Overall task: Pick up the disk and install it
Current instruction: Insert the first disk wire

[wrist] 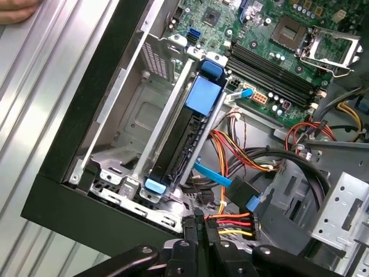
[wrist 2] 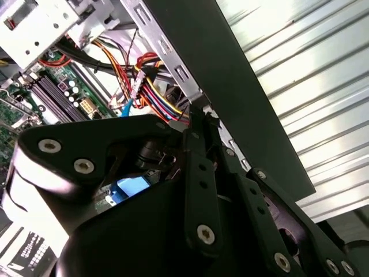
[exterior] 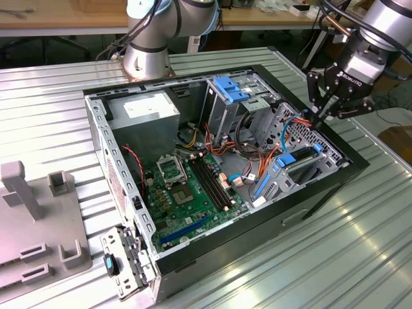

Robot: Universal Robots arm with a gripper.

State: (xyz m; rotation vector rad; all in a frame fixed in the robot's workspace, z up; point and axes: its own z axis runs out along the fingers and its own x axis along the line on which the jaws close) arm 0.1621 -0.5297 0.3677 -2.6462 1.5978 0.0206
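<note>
The disk is a dark drive with blue rails. It stands on edge in the metal bay at the corner of the open computer case, on the exterior view's right. In the first wrist view the disk lies between the bay's rails, with a blue tab at each end. My gripper hangs just above the case's edge, beside the bay, with its black fingers nearly together and wires between them. Its tips hold a bundle of coloured wires, apart from the disk. The gripper also appears in the second wrist view.
The case holds a green motherboard, a grey power supply, a blue bracket atop a metal cage and loose cables. A grey fixture lies at the exterior view's left. The arm's base stands behind the case. Part of a hand is at the table's edge.
</note>
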